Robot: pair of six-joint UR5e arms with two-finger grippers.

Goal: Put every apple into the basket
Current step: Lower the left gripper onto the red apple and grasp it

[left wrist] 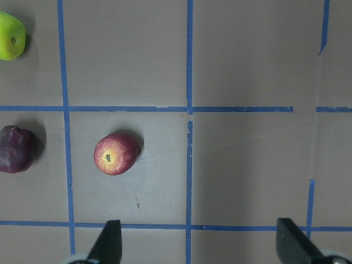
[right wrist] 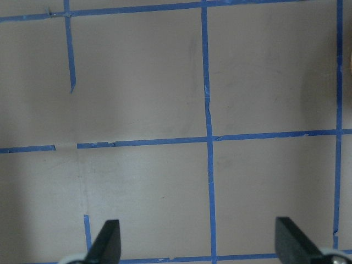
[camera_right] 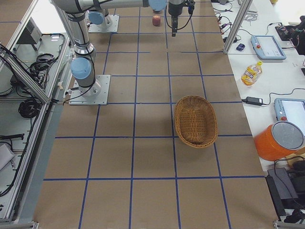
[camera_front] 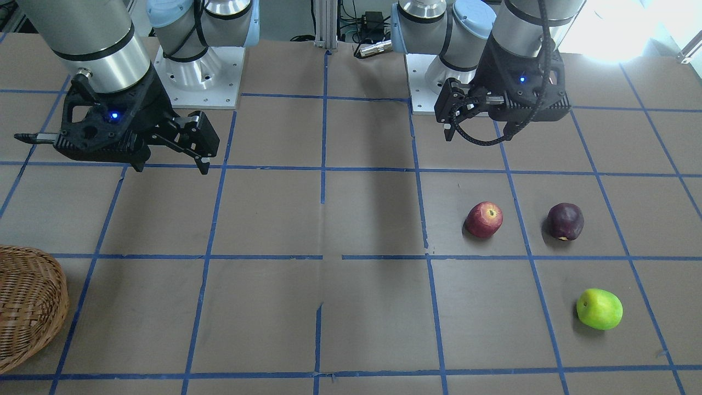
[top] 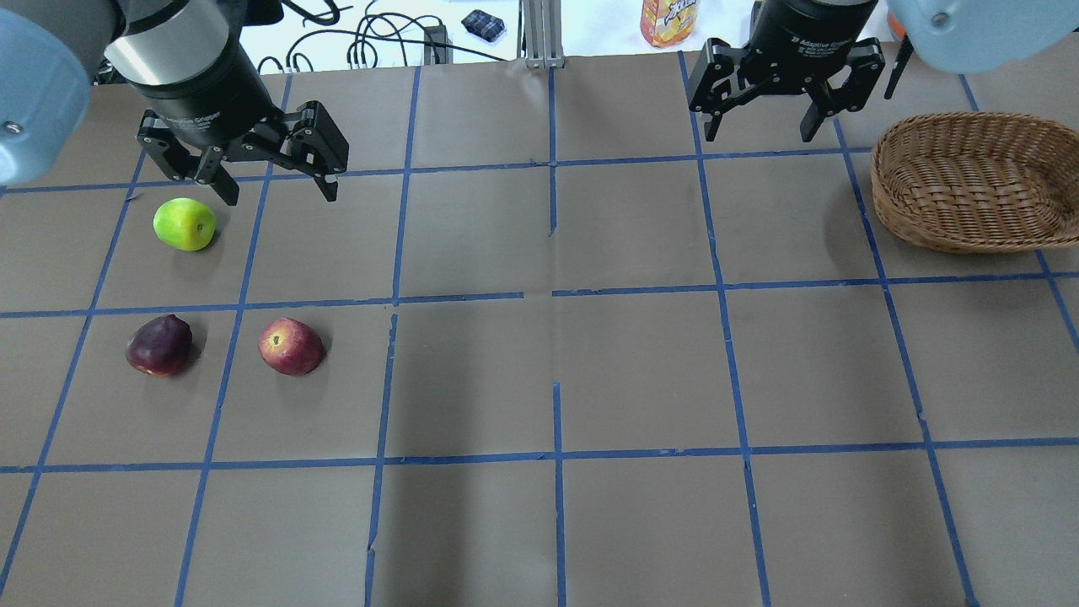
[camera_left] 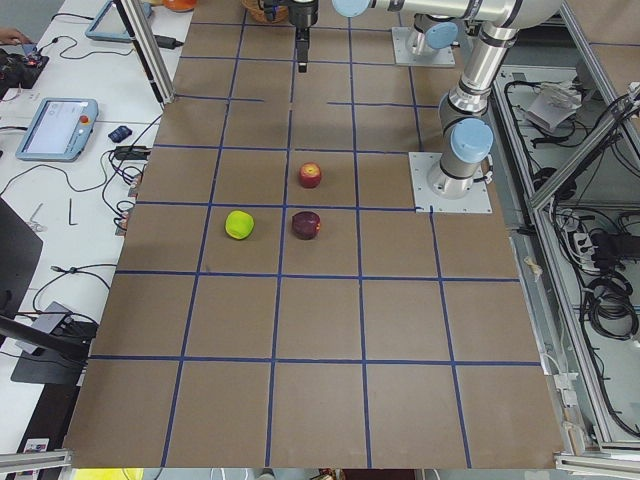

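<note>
Three apples lie on the table on my left side: the red apple [top: 292, 346], the maroon apple [top: 158, 346] and the green apple [top: 185, 224]. They also show in the front view as red [camera_front: 484, 219], maroon [camera_front: 565, 221] and green [camera_front: 599, 309]. My left gripper [top: 278, 194] is open and empty, held above the table just right of the green apple. Its wrist view shows the red apple [left wrist: 115, 154] above the left finger. The wicker basket [top: 961, 120] stands empty at the far right. My right gripper [top: 763, 135] is open and empty, left of the basket.
The brown table top carries a grid of blue tape lines [top: 553, 291]. A bottle [top: 668, 21] and cables lie beyond the far edge. The arm bases [camera_front: 200, 71] stand at the robot's side of the table.
</note>
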